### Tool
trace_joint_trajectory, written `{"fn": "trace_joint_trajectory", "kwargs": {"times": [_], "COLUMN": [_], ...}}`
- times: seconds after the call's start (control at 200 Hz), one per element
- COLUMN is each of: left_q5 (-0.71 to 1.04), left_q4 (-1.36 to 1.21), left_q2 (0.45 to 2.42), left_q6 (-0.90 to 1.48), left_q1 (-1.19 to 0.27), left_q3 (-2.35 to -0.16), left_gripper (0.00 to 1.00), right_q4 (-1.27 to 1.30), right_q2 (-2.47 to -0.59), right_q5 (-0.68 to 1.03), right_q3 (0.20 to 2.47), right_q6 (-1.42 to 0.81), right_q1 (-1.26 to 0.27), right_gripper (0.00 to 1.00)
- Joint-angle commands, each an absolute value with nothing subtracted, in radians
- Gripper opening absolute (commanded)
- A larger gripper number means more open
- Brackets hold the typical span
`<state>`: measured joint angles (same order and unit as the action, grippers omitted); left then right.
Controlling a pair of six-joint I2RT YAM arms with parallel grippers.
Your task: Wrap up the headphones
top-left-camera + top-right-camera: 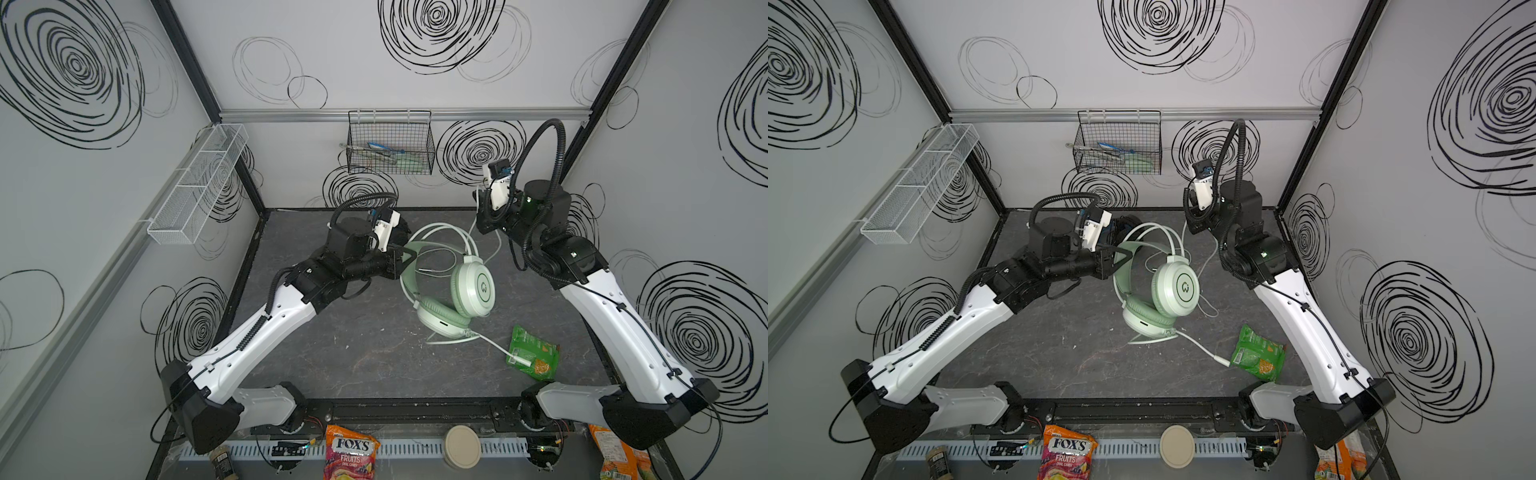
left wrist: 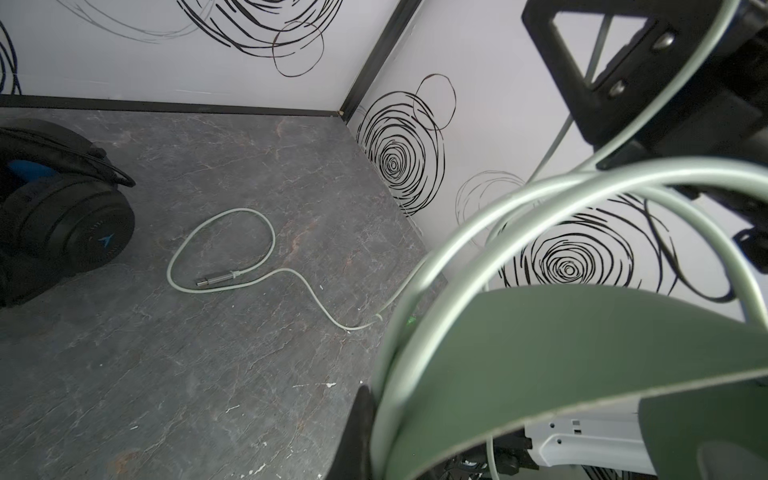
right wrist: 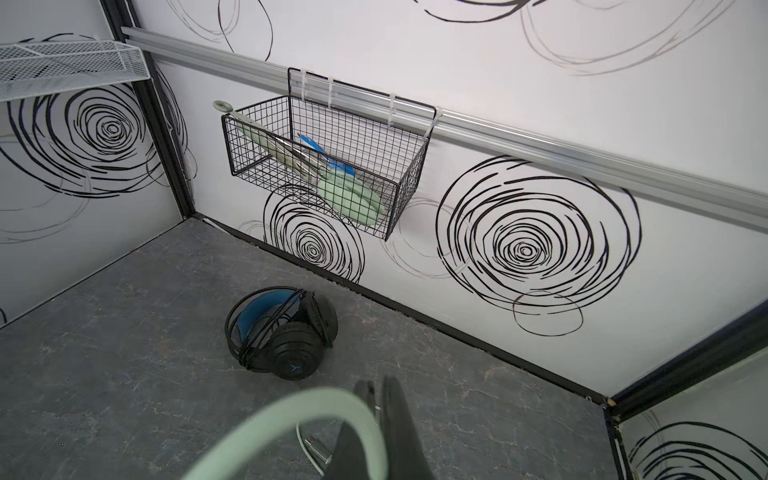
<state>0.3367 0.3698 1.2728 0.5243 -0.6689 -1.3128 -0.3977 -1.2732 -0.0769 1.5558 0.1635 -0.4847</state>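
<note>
Basket, black wire, on back wall: tongs, mint-green utensil inside. Bag at front edge read "FOX'S FRUITS". Left gripper clamped headband of mint-green headset, mid-table. Right gripper pinched pale cable. Black headset lay near back wall.

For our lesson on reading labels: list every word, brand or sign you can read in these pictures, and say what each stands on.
"FOX'S FRUITS" - candy bag at the front edge; the smaller line beneath is too small to be sure of.
Round emblem, no word - ear cup of the mint-green headphones.
Blue arrow-like mark, no word - ear cup of the black headphones.
Too blurred to read: green snack packet, orange packet, small bottle.
</note>
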Motion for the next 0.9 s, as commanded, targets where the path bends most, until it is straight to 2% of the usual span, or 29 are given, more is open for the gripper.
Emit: {"fn": "trace_joint_trajectory", "kwargs": {"times": [0.0, 0.265, 0.665, 0.896], "left_q5": [0.341, 0.184, -0.356, -0.556], "left_q4": [0.333, 0.355, 0.277, 0.221], "left_q2": [1.25, 1.328, 1.373, 1.377], "left_q6": [0.498, 0.471, 0.516, 0.54], "left_q1": [-0.691, -0.723, -0.698, -0.685], "left_q3": [-1.315, -1.257, -1.194, -1.223], "left_gripper": [0.0, 0.0, 0.0, 0.0], "right_q4": [-0.409, -0.418, -0.43, -0.436], "right_q2": [-1.275, -1.271, -1.293, -1.316], "right_q5": [-0.068, -0.085, -0.261, -0.294], "right_q3": [1.598, 1.641, 1.641, 1.647], "right_q6": [0.179, 0.183, 0.292, 0.239], "right_q1": [-0.481, -0.497, -0.702, -0.791], "right_gripper": [0.0, 0.0, 0.0, 0.0]}}
